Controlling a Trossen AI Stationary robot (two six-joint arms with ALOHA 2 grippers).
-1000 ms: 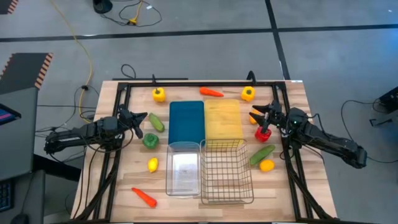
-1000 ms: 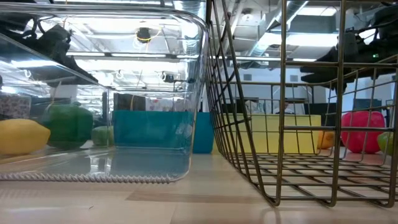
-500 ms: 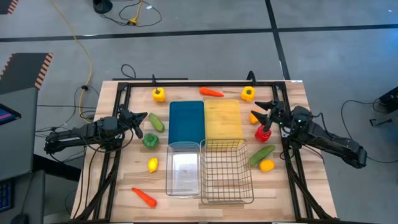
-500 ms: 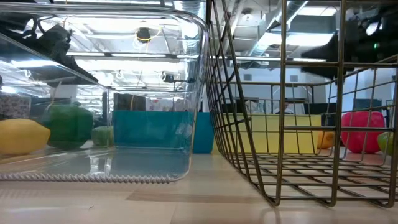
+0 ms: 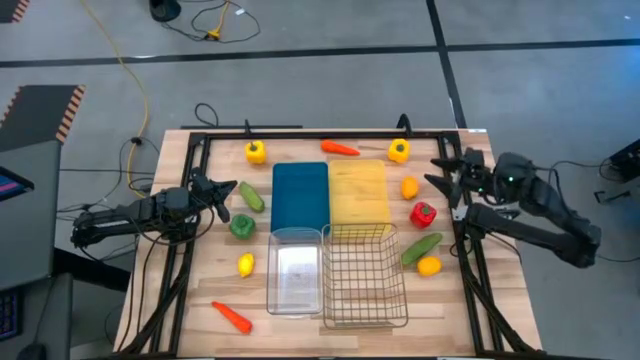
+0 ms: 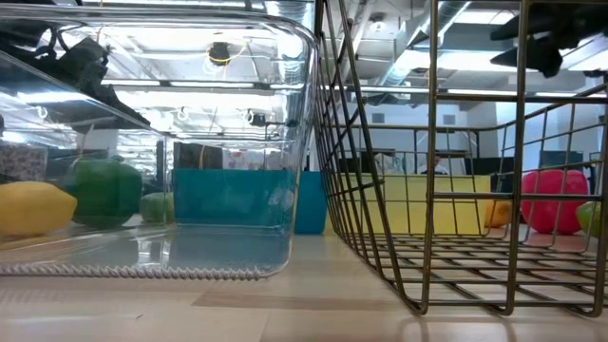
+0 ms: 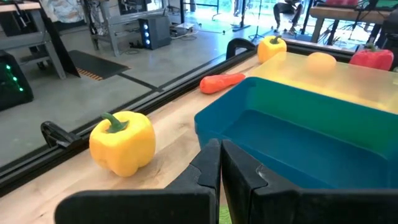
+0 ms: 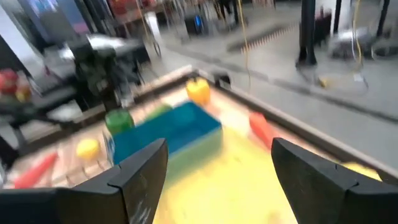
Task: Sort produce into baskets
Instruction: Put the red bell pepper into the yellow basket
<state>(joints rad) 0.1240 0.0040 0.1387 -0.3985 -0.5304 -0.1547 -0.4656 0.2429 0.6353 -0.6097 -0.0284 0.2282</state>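
Note:
My left gripper is shut and empty, low over the table's left part, beside a green cucumber and a green bell pepper; its shut fingers show in the left wrist view. My right gripper is open and empty, raised near the table's right edge; it also shows in the right wrist view. Below and left of it an orange and a red bell pepper rest on the table. The blue tray, yellow tray, clear bin and wire basket hold nothing.
Two yellow peppers and a carrot lie along the far edge. A lemon and a second carrot lie at the near left. A cucumber and an orange fruit lie right of the wire basket.
My right gripper has gone up and toward the table's right edge, away from the orange and the red pepper, which stay where they were; the orange now shows fully.

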